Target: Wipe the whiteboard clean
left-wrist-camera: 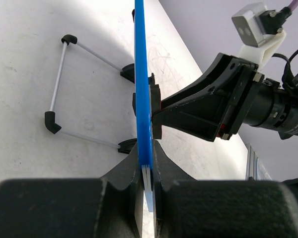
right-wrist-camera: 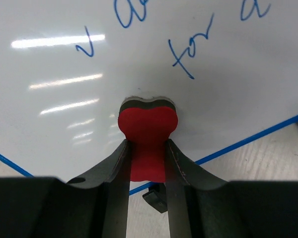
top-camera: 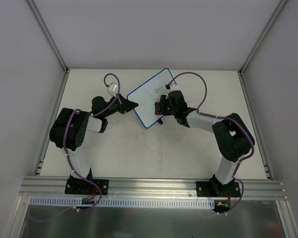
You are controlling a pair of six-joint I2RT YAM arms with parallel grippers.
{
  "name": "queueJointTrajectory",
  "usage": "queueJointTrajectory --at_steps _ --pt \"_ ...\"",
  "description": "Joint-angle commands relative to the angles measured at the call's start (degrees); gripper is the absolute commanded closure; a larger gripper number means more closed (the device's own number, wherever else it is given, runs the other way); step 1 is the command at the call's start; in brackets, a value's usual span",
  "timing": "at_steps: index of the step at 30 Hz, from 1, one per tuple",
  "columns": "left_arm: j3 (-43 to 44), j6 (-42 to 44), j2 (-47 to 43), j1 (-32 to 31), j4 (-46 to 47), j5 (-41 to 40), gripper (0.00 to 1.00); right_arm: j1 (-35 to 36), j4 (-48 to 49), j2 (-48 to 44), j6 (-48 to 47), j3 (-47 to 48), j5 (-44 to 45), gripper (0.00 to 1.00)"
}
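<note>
The whiteboard (top-camera: pixel 145 99) stands tilted in the middle of the table, white with a thin blue rim and blue writing (right-wrist-camera: pixel 183 55) on its face. My left gripper (top-camera: pixel 134 104) is shut on its left edge. In the left wrist view the board's blue rim (left-wrist-camera: pixel 141 74) runs edge-on straight out of my left gripper (left-wrist-camera: pixel 148 154). My right gripper (top-camera: pixel 161 106) is shut on a red bone-shaped eraser (right-wrist-camera: pixel 147 125). The eraser's head presses against the whiteboard (right-wrist-camera: pixel 139 74) just below the writing, with my right gripper (right-wrist-camera: pixel 147 145) behind it.
A thin wire stand with black ends (left-wrist-camera: pixel 57 82) sticks out from the board's back over the table. A black foot (right-wrist-camera: pixel 156 197) shows under the board's lower rim. An aluminium rail (top-camera: pixel 149 186) runs along the near edge, and grey walls enclose the table.
</note>
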Motion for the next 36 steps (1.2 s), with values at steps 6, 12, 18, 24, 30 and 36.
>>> queueJointTrajectory --at_steps 6,12,18,24,30,36 --pt "1.7 4.2 -0.5 -2.0 13.1 5.9 1.0 -0.6 -7.2 1.6 10.2 -2.6 9.6 1.0" --pt "1.8 4.1 -0.5 -2.0 13.0 6.2 1.0 -0.6 -6.6 1.7 9.3 -0.2 7.8 1.0" --pt "1.8 3.9 -0.3 -2.0 13.2 6.3 1.0 -0.5 -6.7 2.3 7.2 6.2 3.3 1.0" --pt "2.0 3.9 -0.6 -2.0 12.9 6.4 1.0 0.1 -10.2 3.8 4.5 13.6 1.8 1.0" --pt "2.1 4.1 -0.7 -2.0 12.5 6.7 1.0 0.8 -14.2 7.0 0.7 21.7 0.5 1.0" --pt "2.2 4.1 -0.3 -2.0 12.5 6.8 1.0 1.7 -15.4 9.5 -1.5 27.1 -3.1 1.0"
